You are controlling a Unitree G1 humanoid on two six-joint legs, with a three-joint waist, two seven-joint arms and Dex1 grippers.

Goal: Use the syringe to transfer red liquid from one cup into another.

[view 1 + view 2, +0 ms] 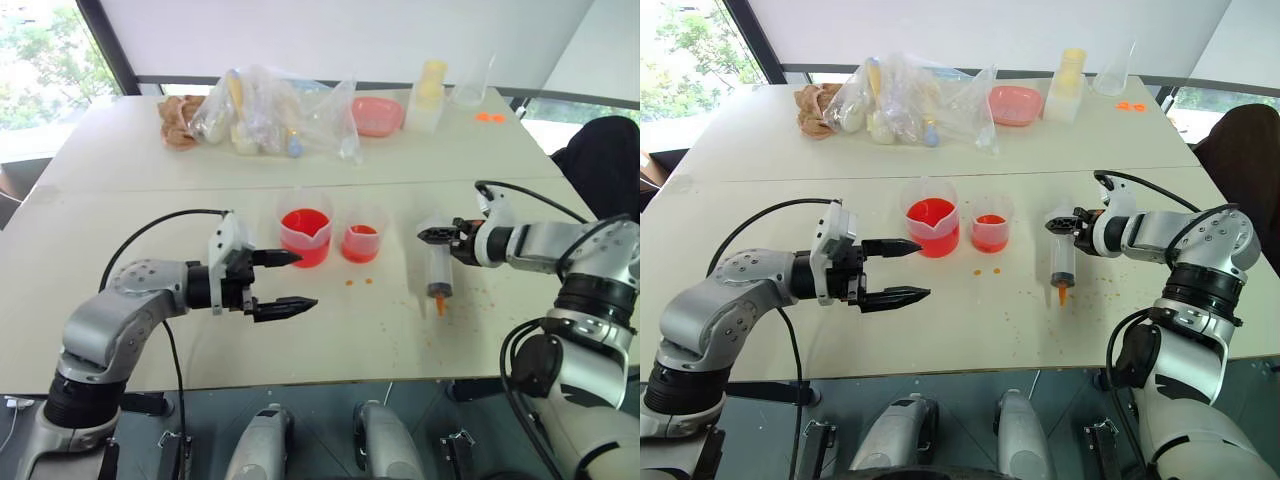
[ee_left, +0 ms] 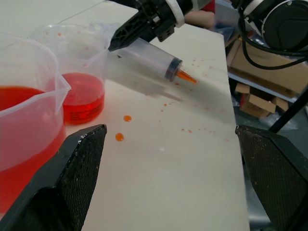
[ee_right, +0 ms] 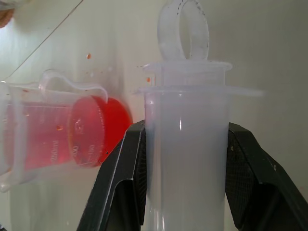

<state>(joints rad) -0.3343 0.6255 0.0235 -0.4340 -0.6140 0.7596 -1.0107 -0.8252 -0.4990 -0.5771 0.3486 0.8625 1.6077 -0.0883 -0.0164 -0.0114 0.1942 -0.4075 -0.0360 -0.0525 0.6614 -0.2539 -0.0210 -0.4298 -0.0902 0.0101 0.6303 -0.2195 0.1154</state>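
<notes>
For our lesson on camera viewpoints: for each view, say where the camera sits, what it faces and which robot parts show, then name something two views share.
Head views: above, looking down the table; left gripper open, right gripper clamping the syringe.
Left wrist: faces the larger cup, smaller cup.
Right wrist: faces the barrel between its fingers.
Shared: syringe.

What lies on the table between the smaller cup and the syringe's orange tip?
Only bare tabletop with small orange droplets; between the smaller cup and the syringe, seen in the head views.
</notes>
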